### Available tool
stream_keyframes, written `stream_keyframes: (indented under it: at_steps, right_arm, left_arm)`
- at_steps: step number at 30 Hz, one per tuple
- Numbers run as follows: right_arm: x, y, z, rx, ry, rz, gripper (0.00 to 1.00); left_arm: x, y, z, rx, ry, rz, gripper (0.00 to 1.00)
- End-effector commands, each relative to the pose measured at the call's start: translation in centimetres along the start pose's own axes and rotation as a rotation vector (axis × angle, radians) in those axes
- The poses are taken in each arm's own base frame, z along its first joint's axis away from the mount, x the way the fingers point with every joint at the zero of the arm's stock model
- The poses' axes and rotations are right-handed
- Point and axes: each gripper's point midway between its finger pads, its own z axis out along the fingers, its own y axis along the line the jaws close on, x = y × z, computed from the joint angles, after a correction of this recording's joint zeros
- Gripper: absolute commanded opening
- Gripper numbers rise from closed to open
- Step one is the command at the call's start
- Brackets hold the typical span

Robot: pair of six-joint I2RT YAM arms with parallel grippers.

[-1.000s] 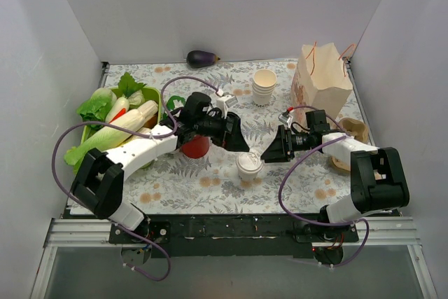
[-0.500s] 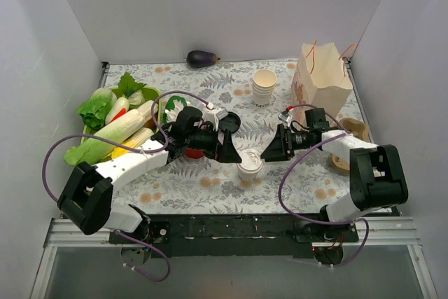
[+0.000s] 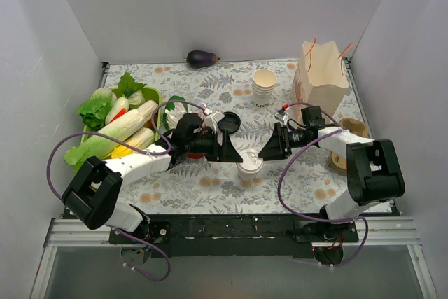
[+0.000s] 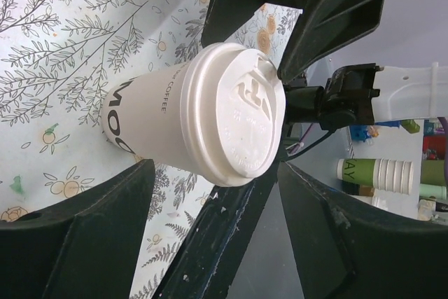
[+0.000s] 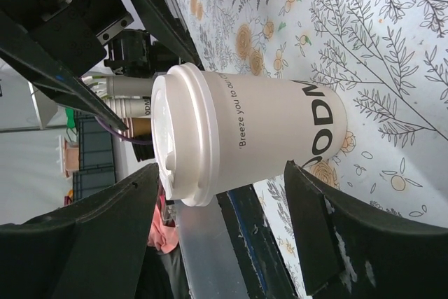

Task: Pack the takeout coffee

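Observation:
The takeout coffee [image 3: 250, 164], a cream paper cup with a white lid, stands upright on the floral cloth in the middle of the table. My left gripper [image 3: 233, 150] is just to its left and open. In the left wrist view the black fingers [image 4: 77, 236] flank the white lid [image 4: 241, 120] with gaps on both sides. From the right, my right gripper [image 3: 269, 150] faces the cup, open too. In the right wrist view the cup [image 5: 259, 138] sits between its spread fingers [image 5: 350, 236], untouched. A brown paper bag [image 3: 320, 75] stands open at the back right.
A stack of lidless cups [image 3: 264, 87] stands behind the coffee. A flat black lid [image 3: 228, 122] and a red object [image 3: 194, 149] lie by the left arm. A green tray [image 3: 155, 93] of vegetables fills the left side. An eggplant [image 3: 202, 58] rests by the back wall and a wooden object [image 3: 353, 131] at the right.
My left gripper has dropped lower and settled beside the cup, its jaws narrowing somewhat. The right gripper has edged a little left toward the cup. The cup has not moved.

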Motion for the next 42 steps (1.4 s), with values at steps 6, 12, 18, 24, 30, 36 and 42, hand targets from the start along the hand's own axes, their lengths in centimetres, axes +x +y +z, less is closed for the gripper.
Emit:
stream_keyframes:
  at_steps: [6,12,18,24,30,36,42]
  right_arm:
    - [0.0,0.8,0.5,-0.043,0.021,-0.019,0.8]
    - [0.3,0.5,0.6,-0.041,0.026,-0.01,0.8]
    - [0.7,0.0,0.7,-0.036,0.032,0.001,0.77]
    - [1.4,-0.9,0.8,-0.01,0.045,0.019,0.75]
    - [1.5,-1.9,0.9,0.029,0.051,0.036,0.73]
    - [1.7,-2.7,1.1,0.049,0.059,0.087,0.7]
    - [1.0,-2.0,1.0,0.028,0.049,0.063,0.69]
  left_arm:
    - [-0.4,0.4,0.9,0.009,-0.015,-0.034,0.69]
    - [-0.1,1.2,1.2,-0.011,-0.003,-0.046,0.65]
    - [0.8,2.0,1.5,-0.003,0.014,-0.056,0.64]
    - [1.5,2.7,1.8,0.019,0.002,-0.005,0.63]
    - [1.8,2.9,2.2,0.046,0.013,0.012,0.64]
    - [1.9,3.6,2.3,0.062,0.024,-0.054,0.63]
    - [0.8,2.1,1.9,0.124,0.02,-0.005,0.68]
